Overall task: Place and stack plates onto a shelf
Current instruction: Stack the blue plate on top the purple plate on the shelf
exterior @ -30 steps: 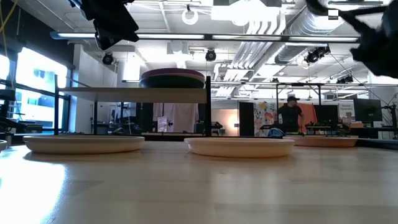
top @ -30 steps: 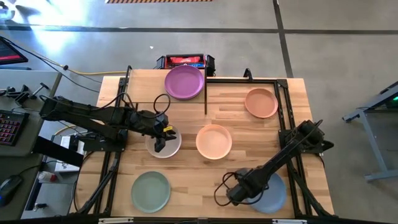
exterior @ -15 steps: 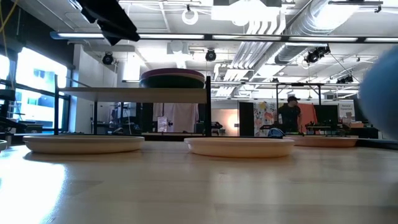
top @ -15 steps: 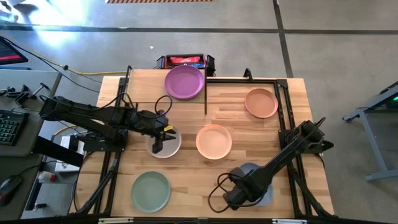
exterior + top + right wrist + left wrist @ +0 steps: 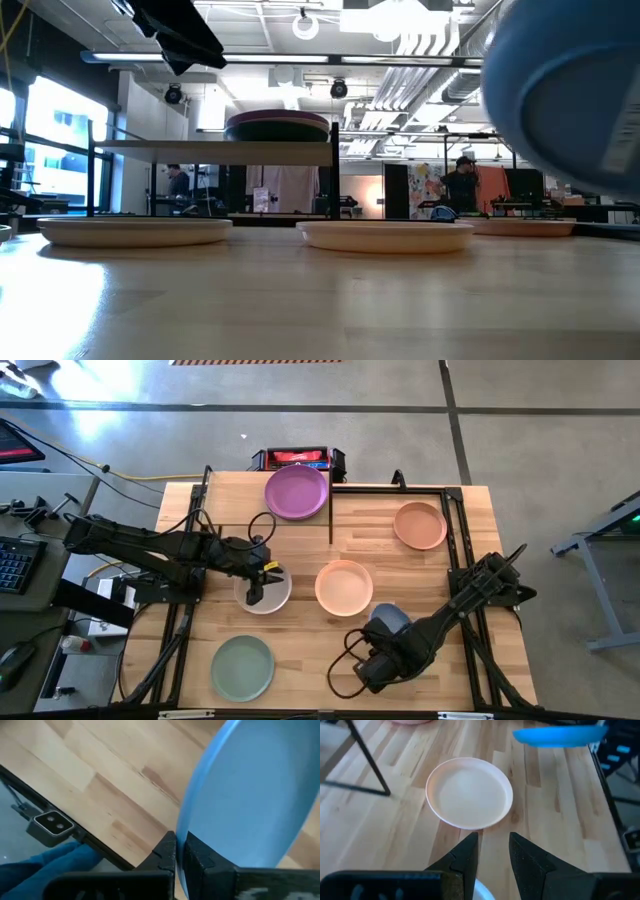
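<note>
My right gripper [image 5: 384, 644] is shut on a blue plate [image 5: 388, 621], which is off the table and fills the right of the low view [image 5: 570, 90]. On the shelf [image 5: 235, 495] at the far left sits a purple plate [image 5: 296, 492], stacked on a darker plate [image 5: 278, 133]. A beige plate [image 5: 272, 596], a peach plate [image 5: 344, 587], a sage green plate [image 5: 242, 667] and a brownish-peach plate [image 5: 420, 525] rest flat on the table. My left gripper [image 5: 255, 592] hangs open above the beige plate, clear of it. My right gripper pinches the blue plate's rim [image 5: 181, 827] between its two fingers, one finger on each face. The fingers come from above, pointing steeply down. The plate hangs below them, tipped steeply toward its edge, clear of the table.
The shelf's black legs [image 5: 330, 520] stand between the purple plate and the table's middle. A black frame [image 5: 455, 530] runs along the table's right side. Bare wood lies at the near right, around the blue plate. People show in the room beyond the table [image 5: 465, 185].
My right gripper has risen and drifted toward the table's middle, taking the blue plate with it. The plate lay flat at the near right corner. It is now lifted clear and tipped up from flat to steeply tilted.
</note>
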### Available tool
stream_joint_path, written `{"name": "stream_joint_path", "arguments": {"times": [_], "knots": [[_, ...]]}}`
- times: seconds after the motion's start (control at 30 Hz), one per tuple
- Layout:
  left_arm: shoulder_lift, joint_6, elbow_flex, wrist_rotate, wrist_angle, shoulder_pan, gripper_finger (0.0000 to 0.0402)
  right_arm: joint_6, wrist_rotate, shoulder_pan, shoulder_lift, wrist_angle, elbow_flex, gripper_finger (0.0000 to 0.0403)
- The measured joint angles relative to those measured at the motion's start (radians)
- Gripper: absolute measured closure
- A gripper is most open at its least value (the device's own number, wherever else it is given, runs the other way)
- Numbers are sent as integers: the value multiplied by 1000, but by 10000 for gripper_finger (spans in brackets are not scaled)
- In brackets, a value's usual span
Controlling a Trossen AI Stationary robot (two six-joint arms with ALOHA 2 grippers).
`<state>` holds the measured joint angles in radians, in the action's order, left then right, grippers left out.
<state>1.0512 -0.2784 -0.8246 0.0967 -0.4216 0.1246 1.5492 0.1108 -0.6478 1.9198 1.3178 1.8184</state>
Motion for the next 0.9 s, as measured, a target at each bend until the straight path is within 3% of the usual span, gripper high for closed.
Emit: {"name": "stream_joint_path", "arguments": {"times": [0.27, 0.47, 0.67, 0.9], "knots": [[0, -231, 0, 2, -8, -20, 304, -216, -14, 78, 0, -9, 3, 403], [0, -375, 0, -45, -44, -54, 288, -465, -15, 143, 0, -16, 3, 403], [0, -562, 0, -134, -107, -80, 265, -856, -17, 211, 0, -17, 3, 403], [0, -795, 0, -136, -103, -94, 270, -1310, -19, 291, 0, -21, 3, 403]]}}
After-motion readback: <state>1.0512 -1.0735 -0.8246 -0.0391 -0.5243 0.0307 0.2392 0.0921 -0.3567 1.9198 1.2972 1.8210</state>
